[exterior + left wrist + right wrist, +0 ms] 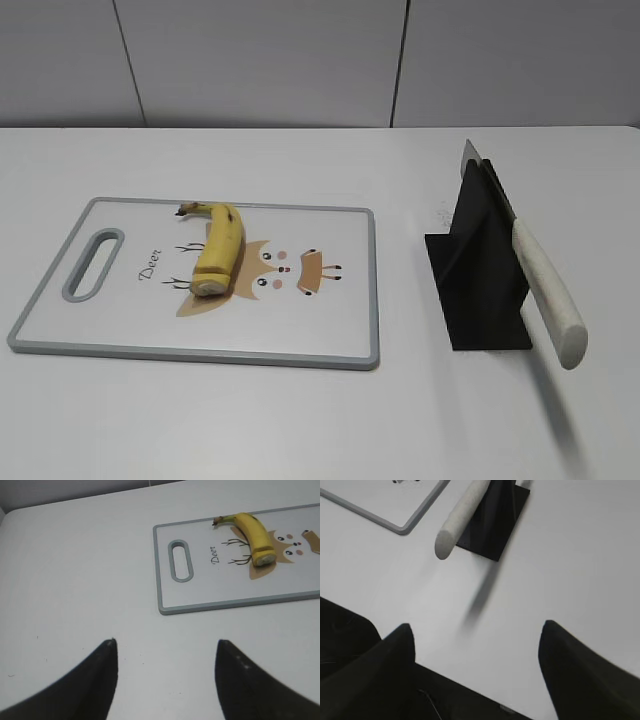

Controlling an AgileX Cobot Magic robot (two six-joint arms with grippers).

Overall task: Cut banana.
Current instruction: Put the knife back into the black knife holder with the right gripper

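Both pincers released: left pincer (pixel 165 680) high over the desk (pixel 75 580) left side, right pincer (pixel 477 675) over its right, banana (pixel 218 250) untouched

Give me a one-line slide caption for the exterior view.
Banana lying on the deer-print cutting board, white-handled knife resting in its black stand to the right; no gripper in view.
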